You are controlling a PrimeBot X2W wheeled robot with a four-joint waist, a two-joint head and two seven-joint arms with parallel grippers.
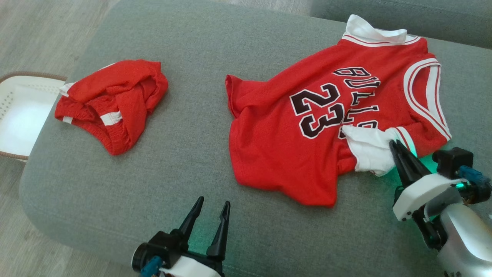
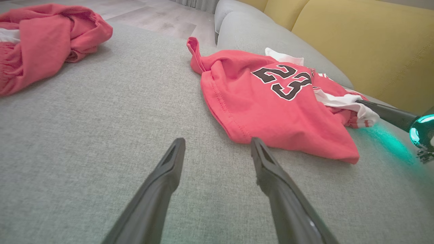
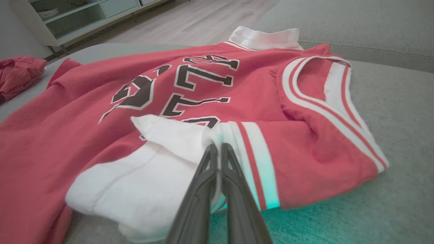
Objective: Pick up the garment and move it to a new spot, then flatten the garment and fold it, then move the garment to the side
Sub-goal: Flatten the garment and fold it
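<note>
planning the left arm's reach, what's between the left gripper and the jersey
Only bare grey cushion. In the left wrist view the open left gripper points toward the jersey, and nothing lies on the stretch between them.

Low in the head view, the left hand (image 1: 213,201) is seen with its two long dark fingers spread apart and nothing held between them, tips pointed up and slightly right. The right hand (image 1: 394,143) is seen with dark fingers pressed together, tips pinched on a white sleeve fold of the red-and-white fabric basketball jersey (image 1: 276,138). Its white wrist housing (image 1: 423,192) and silver forearm (image 1: 463,238) are angled in from the lower right. A green light is noted at that wrist.
</note>
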